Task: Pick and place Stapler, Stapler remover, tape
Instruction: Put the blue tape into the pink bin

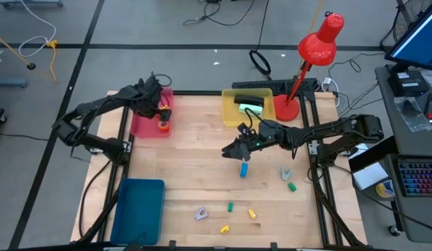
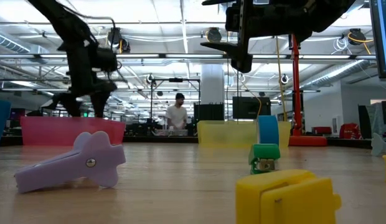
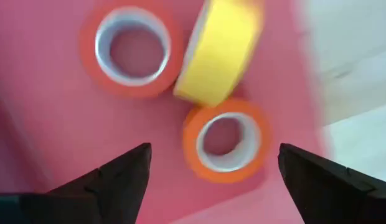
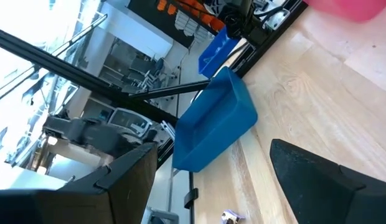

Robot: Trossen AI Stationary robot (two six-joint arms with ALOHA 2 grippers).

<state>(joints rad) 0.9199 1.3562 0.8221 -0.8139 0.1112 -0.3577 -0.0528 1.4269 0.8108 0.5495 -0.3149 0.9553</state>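
In the pink tray (image 1: 143, 124) at the far left lie a red tape roll (image 3: 132, 46) and an orange tape roll (image 3: 225, 140), both flat. A yellow tape roll (image 3: 221, 50) stands tilted on its rim between them. My left gripper (image 3: 213, 149) hangs open above the orange roll, pointing down, touching nothing. A blue tape roll (image 1: 244, 169) stands on its rim on the table's middle. My right gripper (image 1: 231, 150) is open in the air just beyond it, pointing level toward the table's left. A stapler (image 1: 249, 104) lies in the yellow tray (image 1: 230, 111). A purple stapler remover (image 1: 201, 213) lies near the front edge.
A blue bin (image 1: 138, 209) stands at the near left corner. A grey remover (image 1: 286, 172) lies at the right. Small green staplers (image 1: 292, 187) and yellow staplers (image 1: 251, 215) are scattered over the near half. A red desk lamp (image 1: 310, 56) rises at the far right.
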